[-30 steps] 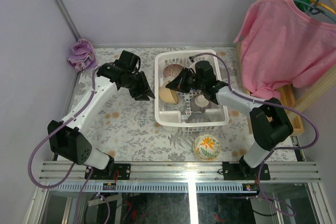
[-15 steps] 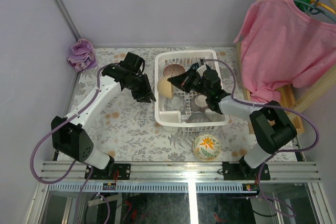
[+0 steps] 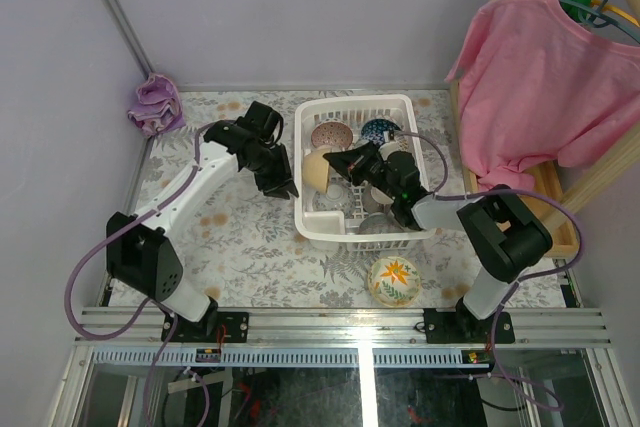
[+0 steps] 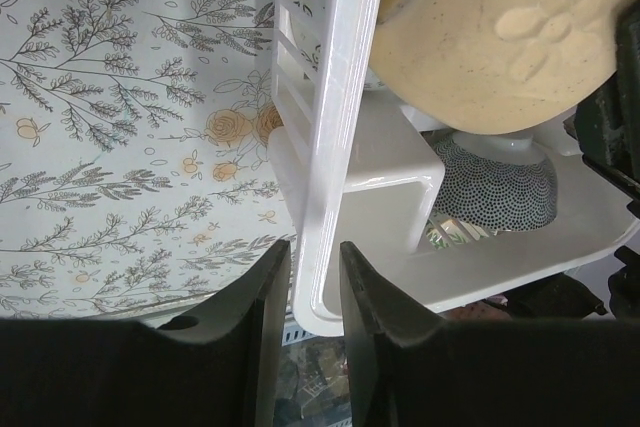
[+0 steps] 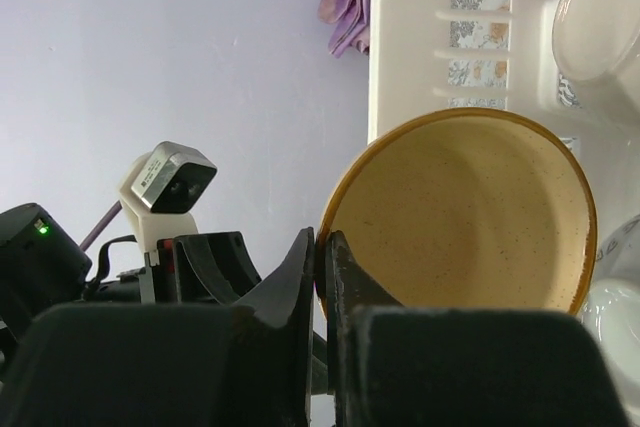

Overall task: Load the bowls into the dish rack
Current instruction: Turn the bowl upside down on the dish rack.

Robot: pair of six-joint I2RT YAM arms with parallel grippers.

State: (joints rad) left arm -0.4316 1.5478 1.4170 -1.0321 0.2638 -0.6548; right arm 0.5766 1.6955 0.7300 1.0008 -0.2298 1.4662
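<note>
Right tool (image 5: 322, 247) clenches the rim of the tan bowl (image 5: 460, 217), tilted inside the dish rack (image 3: 300, 222) by the wall the left tool (image 4: 305, 272) is closing on; next, likely, seat it upright, then let go.

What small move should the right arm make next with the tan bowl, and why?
Probably lower the tan bowl a little, then open. The right gripper pinches its rim, and the bowl is on edge just inside the dish rack, by the wall that the left gripper is closing on.
</note>
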